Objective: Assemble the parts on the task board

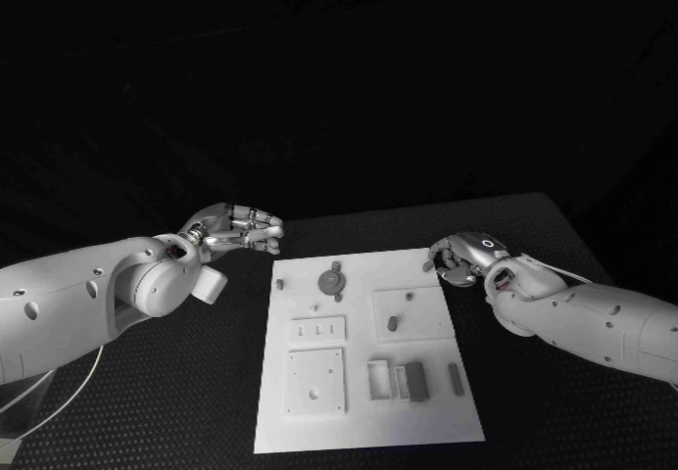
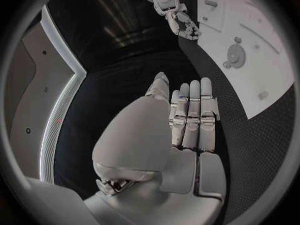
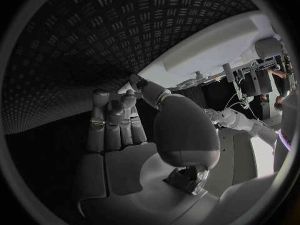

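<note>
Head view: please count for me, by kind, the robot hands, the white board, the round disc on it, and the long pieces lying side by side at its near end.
Silver many-fingered hands: 2 (left hand, right hand)
White flat task board: 1
Round grey disc: 1
Long pieces in a row: 3 (pale bracket, grey block, thin grey bar)
Total: 7

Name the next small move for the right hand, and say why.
Probably lower the right hand toward the task board, likely the grey parts near its far edge. Both hands hold nothing; the left hand hovers off the board, and those parts lie loose.
</note>
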Robot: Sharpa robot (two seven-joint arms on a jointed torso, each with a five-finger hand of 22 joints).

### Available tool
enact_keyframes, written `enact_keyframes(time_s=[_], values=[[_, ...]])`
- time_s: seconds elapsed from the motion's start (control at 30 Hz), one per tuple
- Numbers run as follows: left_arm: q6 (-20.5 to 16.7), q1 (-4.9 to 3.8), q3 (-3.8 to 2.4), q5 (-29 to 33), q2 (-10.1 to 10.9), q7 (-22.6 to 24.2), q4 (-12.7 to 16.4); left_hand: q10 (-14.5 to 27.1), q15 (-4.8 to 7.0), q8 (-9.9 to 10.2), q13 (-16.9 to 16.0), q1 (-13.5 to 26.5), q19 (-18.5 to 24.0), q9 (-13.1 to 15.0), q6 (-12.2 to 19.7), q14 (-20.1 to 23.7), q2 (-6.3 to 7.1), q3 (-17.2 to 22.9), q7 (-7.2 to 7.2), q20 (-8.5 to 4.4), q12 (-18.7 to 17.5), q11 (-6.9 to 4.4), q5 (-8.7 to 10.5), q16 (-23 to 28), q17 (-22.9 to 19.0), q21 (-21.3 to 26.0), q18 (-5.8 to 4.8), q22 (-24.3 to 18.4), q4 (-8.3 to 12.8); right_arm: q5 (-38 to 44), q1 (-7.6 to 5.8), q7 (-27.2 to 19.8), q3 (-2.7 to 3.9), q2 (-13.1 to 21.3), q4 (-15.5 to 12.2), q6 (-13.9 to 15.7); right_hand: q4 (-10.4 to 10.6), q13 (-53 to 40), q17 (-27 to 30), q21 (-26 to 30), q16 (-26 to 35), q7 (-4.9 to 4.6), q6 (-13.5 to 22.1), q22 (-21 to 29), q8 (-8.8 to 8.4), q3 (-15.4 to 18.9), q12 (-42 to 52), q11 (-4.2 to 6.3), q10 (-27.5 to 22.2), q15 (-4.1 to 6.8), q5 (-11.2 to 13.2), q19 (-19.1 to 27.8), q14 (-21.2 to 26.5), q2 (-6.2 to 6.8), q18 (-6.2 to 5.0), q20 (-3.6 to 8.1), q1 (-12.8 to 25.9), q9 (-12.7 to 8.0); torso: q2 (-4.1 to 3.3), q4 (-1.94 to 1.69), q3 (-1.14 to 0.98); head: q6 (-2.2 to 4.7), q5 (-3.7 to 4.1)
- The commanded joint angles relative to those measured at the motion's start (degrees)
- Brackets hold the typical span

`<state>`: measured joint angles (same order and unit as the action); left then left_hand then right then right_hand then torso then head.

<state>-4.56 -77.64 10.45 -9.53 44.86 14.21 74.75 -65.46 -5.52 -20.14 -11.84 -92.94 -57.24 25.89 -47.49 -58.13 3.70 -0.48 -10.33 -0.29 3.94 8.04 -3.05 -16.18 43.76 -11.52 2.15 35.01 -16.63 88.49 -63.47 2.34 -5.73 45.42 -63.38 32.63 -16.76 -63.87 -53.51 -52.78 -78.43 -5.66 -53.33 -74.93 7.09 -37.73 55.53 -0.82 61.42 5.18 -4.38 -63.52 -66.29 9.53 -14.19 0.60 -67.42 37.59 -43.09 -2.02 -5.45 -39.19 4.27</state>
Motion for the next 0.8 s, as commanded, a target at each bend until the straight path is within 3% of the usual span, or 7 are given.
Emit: enact_keyframes(time_s=[0.03,0.27,0.5,0.8], values=[[0.8,-0.01,-0.04,-0.1,-0.1,0.4,0.0,0.3,0.07,0.3,-0.1,-0.3,-0.6,-0.1,0.2,-0.4,0.17,-0.3,-0.25,0.03,-0.2,-0.1,-0.05,0.2,0.1,0.2,1.03,0.1,0.0,0.1,0.06,-0.4,0.0,0.1,-0.4,0.7,0.0,0.0,-0.1,-0.2,-0.4,-2.06,1.9,-1.2,-0.09,-0.4,0.3,-0.43,0.1,-0.25,0.0,-0.1,-0.1,-0.36,-0.81,0.14,0.2,-0.1,0.03,0.02,-0.02,0.07,-0.05],[0.8,-0.01,-0.04,-0.1,-0.1,0.4,0.0,0.3,0.07,0.3,-0.1,-0.4,-0.6,-0.1,0.2,-0.4,0.17,-0.3,-0.25,0.03,-0.2,-0.1,-0.05,0.2,0.1,0.2,1.03,0.1,0.0,0.1,0.05,-0.6,0.31,0.9,-2.0,1.1,0.0,0.0,0.0,-0.3,-0.4,-2.11,1.9,-1.2,-0.05,-0.4,0.3,-0.47,0.2,-0.29,0.0,-0.2,-0.1,-0.24,-0.81,0.18,0.1,-0.1,0.04,0.01,-0.03,0.12,-0.07],[0.8,-0.01,-0.04,-0.1,-0.1,0.4,0.1,0.3,0.07,0.3,-0.1,-0.4,-0.6,0.0,0.2,-0.5,0.17,-0.3,-0.25,0.03,-0.1,-0.1,-0.05,0.3,0.1,0.2,1.03,0.1,0.0,0.2,-0.01,-0.5,1.2,2.1,-3.1,1.4,0.0,0.0,0.0,-0.3,-0.4,-2.14,1.9,-1.2,-0.04,-0.5,0.4,-0.5,0.2,-0.32,0.0,-0.2,-0.2,-0.15,-0.81,0.21,0.1,-0.2,0.02,0.16,0.01,0.27,0.02],[0.8,-0.01,-0.04,-0.1,0.0,0.4,0.1,0.3,0.07,0.3,-0.1,-0.4,-0.6,0.0,0.2,-0.5,0.19,-0.3,-0.25,0.03,-0.1,-0.1,-0.05,0.3,0.1,0.2,1.03,0.1,0.0,0.2,-0.03,-0.5,1.29,2.1,-3.7,0.5,0.0,0.0,0.0,-0.4,-0.5,-2.19,1.8,-1.1,0.03,-0.5,0.4,-0.54,0.3,-0.36,0.0,-0.3,-0.2,-0.11,-0.81,0.24,0.1,-0.2,0.02,0.01,-0.05,0.33,0.1]])
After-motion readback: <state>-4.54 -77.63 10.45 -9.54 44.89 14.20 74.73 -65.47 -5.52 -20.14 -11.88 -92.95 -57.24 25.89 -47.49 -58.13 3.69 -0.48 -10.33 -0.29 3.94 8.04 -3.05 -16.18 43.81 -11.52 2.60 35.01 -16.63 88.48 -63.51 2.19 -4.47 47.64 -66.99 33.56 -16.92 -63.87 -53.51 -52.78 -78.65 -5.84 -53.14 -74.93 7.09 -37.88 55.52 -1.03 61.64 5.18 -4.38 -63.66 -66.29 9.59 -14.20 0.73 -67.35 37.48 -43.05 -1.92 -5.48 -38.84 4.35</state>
